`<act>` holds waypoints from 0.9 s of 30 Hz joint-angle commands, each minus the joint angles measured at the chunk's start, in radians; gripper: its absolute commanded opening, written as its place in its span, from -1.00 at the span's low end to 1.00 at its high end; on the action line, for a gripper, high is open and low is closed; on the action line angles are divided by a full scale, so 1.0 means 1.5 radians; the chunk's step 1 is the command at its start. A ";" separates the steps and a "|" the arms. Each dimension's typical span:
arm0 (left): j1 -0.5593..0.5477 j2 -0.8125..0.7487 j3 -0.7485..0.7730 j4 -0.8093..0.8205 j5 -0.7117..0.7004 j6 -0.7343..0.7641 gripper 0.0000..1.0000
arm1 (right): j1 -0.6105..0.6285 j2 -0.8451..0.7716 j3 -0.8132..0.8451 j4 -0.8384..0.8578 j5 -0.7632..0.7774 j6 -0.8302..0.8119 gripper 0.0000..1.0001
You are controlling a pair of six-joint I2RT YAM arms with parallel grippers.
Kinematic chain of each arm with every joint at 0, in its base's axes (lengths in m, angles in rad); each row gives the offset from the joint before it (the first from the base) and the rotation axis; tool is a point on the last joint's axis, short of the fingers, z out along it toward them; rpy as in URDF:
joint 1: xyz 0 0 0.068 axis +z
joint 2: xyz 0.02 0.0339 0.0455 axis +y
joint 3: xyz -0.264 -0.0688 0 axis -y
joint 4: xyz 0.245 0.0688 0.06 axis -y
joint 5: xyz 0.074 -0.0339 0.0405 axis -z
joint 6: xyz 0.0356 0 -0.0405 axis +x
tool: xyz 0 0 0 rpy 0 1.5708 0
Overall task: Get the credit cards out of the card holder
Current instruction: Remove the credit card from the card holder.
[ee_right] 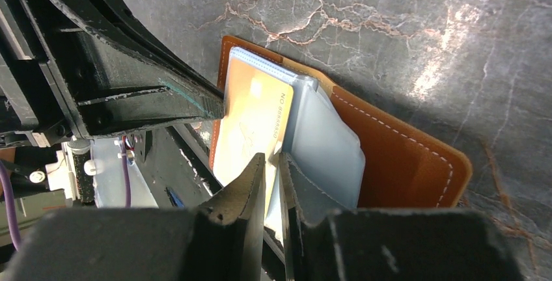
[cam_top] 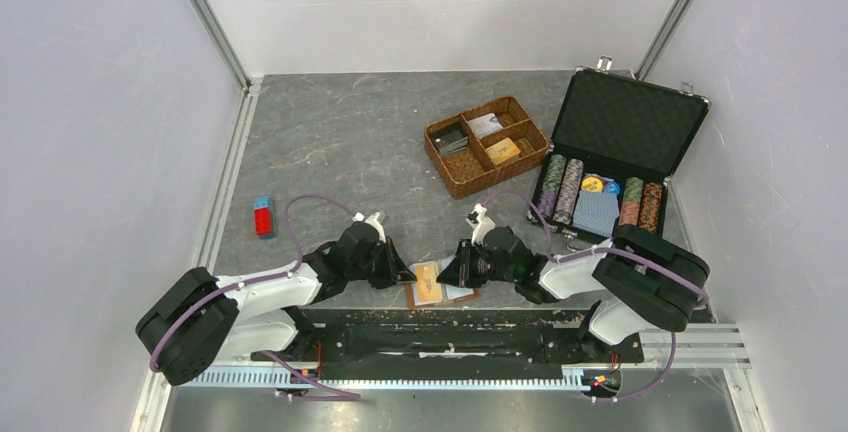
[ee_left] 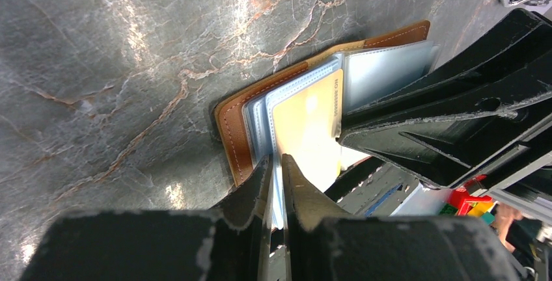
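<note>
**Entry:** card holder [cam_top: 441, 288], tan-brown leather. It lies open on the tabletop [cam_top: 340, 142] at lower centre of the overhead view, between the two tools. Its pale blue-grey clear sleeves are fanned up from the leather.

**Contents:** one golden-orange credit card [ee_right: 252, 118] among the sleeves, its face largely showing. Further cards cannot be made out.

**Tools:**
- The left tool [ee_left: 276, 160] is clenched, its fingers nearly together on the edge of a clear sleeve of the card holder.
- The right tool [ee_right: 272, 159] is clenched on the near edge of the credit card. Whether sleeve film is pinched with it cannot be told.

**Also on the tabletop:**
- A woven basket [cam_top: 462, 188] with compartments, upper centre.
- An open black case [cam_top: 625, 122] at upper right, holding poker chips [cam_top: 565, 187] and a blue-patterned deck [cam_top: 595, 214].
- A red-and-blue block [cam_top: 263, 217] at left, well apart.
</note>
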 commanded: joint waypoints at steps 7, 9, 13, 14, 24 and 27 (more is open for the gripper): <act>-0.001 0.009 -0.004 -0.017 0.000 0.022 -0.68 | -0.001 0.013 -0.009 0.051 -0.012 0.017 -0.70; -0.001 0.009 -0.005 -0.016 0.000 0.021 -0.68 | -0.001 0.013 -0.011 0.057 -0.014 0.020 -0.72; -0.001 0.011 -0.005 -0.016 0.000 0.021 -0.68 | -0.002 0.010 -0.021 0.080 -0.013 0.031 -0.83; -0.001 0.012 -0.005 -0.016 0.000 0.021 -0.68 | -0.002 0.009 -0.025 0.090 -0.013 0.033 -0.91; -0.001 0.028 -0.003 -0.024 -0.008 0.023 -0.69 | -0.021 -0.027 -0.066 0.131 -0.011 0.040 -1.00; -0.001 0.024 -0.004 -0.023 -0.010 0.021 -0.69 | -0.025 -0.040 -0.069 0.111 -0.009 0.031 -1.00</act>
